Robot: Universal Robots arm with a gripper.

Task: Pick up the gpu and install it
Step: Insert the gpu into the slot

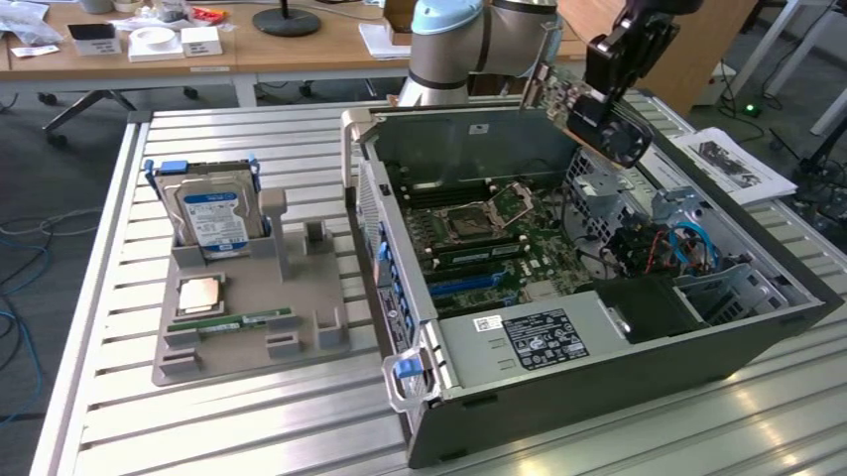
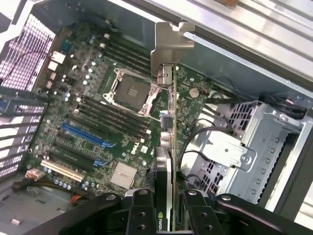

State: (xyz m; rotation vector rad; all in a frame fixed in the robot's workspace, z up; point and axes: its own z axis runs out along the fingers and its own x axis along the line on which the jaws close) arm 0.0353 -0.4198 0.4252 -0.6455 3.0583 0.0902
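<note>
In the exterior view we see the gripper (image 1: pixel 609 71) clenched on the gpu (image 1: pixel 598 117), a dark green board with a black cooler. It hangs tilted above the open computer case (image 1: pixel 636 367), at one o'clock from the motherboard (image 1: pixel 483 233). In the wrist view the gpu (image 2: pixel 170 127) runs edge-on between the fingers (image 2: pixel 142 215), its pale metal bracket (image 2: pixel 168 46) at the far end.
</note>
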